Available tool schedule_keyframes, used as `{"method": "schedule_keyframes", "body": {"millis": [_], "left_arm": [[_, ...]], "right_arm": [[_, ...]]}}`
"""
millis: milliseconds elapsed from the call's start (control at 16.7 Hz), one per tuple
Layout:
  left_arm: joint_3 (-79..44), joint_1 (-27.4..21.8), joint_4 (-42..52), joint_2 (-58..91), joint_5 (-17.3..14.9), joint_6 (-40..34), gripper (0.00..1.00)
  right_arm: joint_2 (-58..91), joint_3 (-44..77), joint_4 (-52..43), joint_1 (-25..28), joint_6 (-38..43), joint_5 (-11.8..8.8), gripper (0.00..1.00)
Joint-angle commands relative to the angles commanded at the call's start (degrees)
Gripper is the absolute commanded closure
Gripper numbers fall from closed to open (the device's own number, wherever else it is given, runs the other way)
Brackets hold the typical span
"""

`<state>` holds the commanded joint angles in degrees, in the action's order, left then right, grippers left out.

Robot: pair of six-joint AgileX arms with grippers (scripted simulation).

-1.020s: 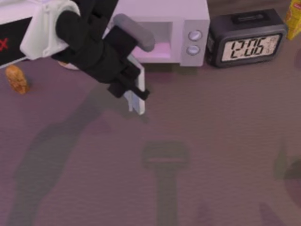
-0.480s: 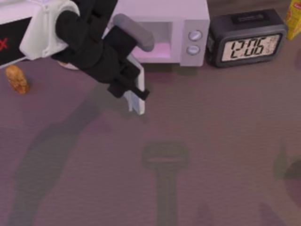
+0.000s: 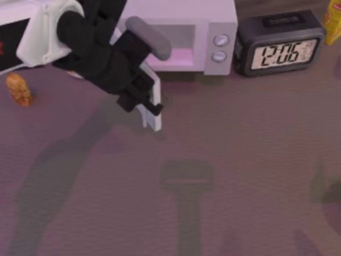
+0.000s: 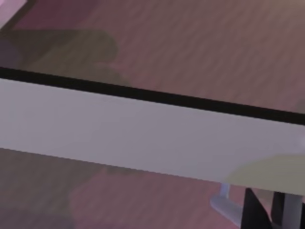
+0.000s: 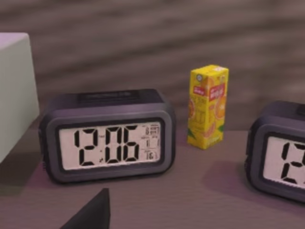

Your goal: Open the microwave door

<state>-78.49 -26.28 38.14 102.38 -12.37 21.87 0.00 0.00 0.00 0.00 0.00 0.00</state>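
Top view: one microwave [image 3: 184,34] at the table's far edge, cavity exposed. Our left gripper [image 3: 143,101] is clamped on the microwave door [image 3: 154,109], which stands swung out toward the near side, roughly square to the front. We count two grey knobs [image 3: 219,48], one black clock [image 3: 278,44] just right of the microwave, one brown nugget [image 3: 18,89] at left.

Left wrist view: door edge fills it, one finger [image 4: 252,212] visible.

Right wrist view: two clocks, one yellow juice carton [image 5: 207,106] between them. Right gripper's opening: we cannot tell.
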Motion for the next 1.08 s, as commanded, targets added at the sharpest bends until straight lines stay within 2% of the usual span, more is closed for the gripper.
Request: {"method": "schedule_keyframes", "body": {"millis": [300, 1080], "left_arm": [[1.3, 2.8, 1.5, -1.2, -3.3, 6.8, 1.0], [1.4, 2.9, 1.6, -1.3, -3.4, 7.1, 1.0]], "right_arm": [[0.0, 0.0, 0.0, 0.0, 0.0, 0.0, 0.0], [0.0, 0.0, 0.0, 0.0, 0.0, 0.0, 0.0]]}}
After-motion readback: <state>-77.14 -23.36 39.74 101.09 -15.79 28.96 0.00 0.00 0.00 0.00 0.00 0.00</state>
